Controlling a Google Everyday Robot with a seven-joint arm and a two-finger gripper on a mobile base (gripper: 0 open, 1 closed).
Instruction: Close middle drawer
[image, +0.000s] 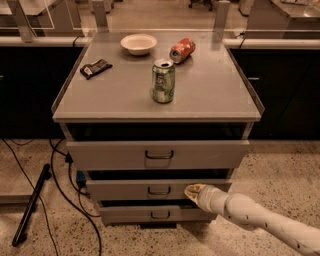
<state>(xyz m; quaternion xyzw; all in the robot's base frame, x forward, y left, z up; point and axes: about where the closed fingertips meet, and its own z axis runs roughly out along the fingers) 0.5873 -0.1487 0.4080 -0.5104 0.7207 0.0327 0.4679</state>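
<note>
The middle drawer (125, 190) is a grey metal drawer with a low flat front and a small loop handle (159, 190), second of three in a grey cabinet (100, 115). Its front stands slightly forward of the cabinet, behind the line of the top drawer's front. My gripper (192, 190) is at the end of a white arm that comes in from the lower right. Its tip rests against the middle drawer's front panel, just right of the handle.
The top drawer (110, 154) sticks out furthest; the bottom drawer (125, 214) sits below. On the cabinet top stand a green can (163, 81), a tipped red can (182, 49), a white bowl (138, 43) and a dark snack bar (96, 68). Cables and a black pole (31, 206) lie on the floor at left.
</note>
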